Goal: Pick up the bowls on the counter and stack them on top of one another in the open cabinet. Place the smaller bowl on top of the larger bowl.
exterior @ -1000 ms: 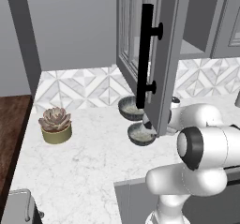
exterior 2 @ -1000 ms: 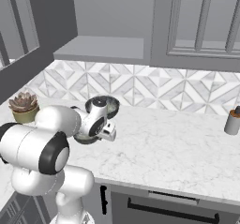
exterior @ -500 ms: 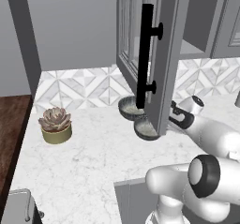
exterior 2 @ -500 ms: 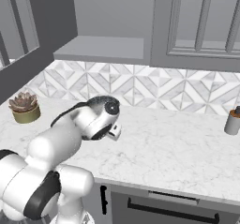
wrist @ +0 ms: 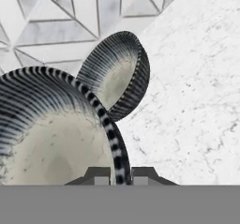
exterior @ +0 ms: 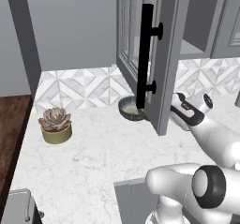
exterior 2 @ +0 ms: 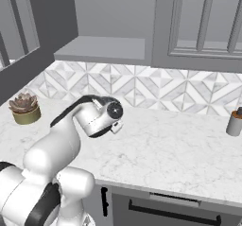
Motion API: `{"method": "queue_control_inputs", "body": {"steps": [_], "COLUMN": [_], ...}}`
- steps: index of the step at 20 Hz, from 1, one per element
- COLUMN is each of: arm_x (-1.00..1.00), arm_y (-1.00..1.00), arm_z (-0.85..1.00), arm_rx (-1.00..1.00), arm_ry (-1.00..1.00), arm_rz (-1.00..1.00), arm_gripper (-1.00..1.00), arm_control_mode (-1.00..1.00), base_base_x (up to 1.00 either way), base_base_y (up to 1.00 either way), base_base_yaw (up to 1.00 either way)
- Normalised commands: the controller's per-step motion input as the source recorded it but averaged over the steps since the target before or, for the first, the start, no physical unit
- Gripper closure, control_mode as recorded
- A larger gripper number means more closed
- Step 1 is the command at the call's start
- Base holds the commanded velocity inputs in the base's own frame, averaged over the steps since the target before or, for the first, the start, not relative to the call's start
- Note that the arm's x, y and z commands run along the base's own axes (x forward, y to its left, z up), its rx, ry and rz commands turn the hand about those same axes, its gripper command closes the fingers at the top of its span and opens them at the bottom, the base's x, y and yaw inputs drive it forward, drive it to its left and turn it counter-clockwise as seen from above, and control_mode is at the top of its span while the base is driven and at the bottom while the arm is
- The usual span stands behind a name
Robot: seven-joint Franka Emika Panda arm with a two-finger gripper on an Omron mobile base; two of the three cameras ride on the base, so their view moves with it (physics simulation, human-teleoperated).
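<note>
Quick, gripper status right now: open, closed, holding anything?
Gripper: shut on the rim of the near bowl, one fingertip on each side of the rim; the other bowl rests free on the counter.

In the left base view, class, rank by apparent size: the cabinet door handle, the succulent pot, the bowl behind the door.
1. Cabinet door handle, clearly longest.
2. Succulent pot.
3. Bowl, partly hidden by the door and farther away, so ranks two and three are unsure.

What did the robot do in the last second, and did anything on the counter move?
The arm swung rightward and its hand now straddles the near bowl's rim. That bowl, a second ago beside the far bowl, is gone from that spot. The far bowl and succulent pot stayed put.
</note>
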Motion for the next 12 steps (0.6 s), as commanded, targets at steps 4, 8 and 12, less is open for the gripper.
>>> {"method": "queue_control_inputs", "body": {"steps": [4, 8, 12], "arm_x": [0.62, 0.65, 0.74], "arm_y": [-0.01, -0.02, 0.00], "arm_z": [0.20, -0.02, -0.04], "arm_rx": [0.00, 0.00, 0.00], "arm_ry": [0.00, 0.04, 0.12], "arm_rz": [-0.15, -0.01, -0.01], "arm_gripper": [1.00, 1.00, 1.00], "arm_control_mode": [-1.00, -1.00, -1.00], "base_base_x": [0.00, 0.00, 0.00], "base_base_y": [0.00, 0.00, 0.00], "base_base_yaw": [0.00, 0.00, 0.00]}}
